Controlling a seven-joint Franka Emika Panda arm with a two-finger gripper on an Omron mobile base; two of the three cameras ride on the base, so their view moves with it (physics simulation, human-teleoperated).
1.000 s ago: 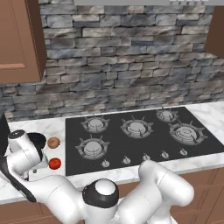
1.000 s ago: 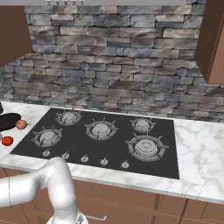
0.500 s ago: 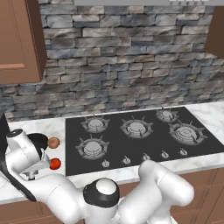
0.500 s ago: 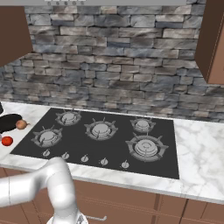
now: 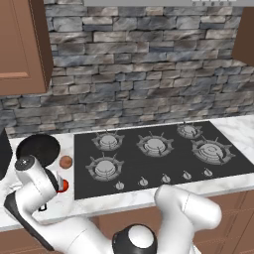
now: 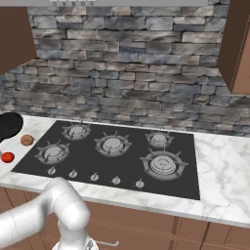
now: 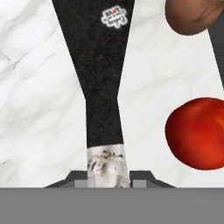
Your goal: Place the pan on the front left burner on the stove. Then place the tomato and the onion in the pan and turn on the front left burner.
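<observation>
Pan (image 5: 38,148) at left edge of tabletop, off stove (image 5: 158,156). Jaws clamped narrow on grey handle tip (image 7: 108,167). Rigid, bowl-heavy; far-end grip likely to sag, twist. Tomato (image 7: 197,133), onion (image 7: 192,15) beside handle.

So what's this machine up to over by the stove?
The robot arm has reached down to the marble counter left of the stove and its gripper is shut on the grey tip of the pan handle. The pan is not on a burner yet. The tomato and the onion lie on the counter beside the handle, and the front left burner stands bare.
</observation>
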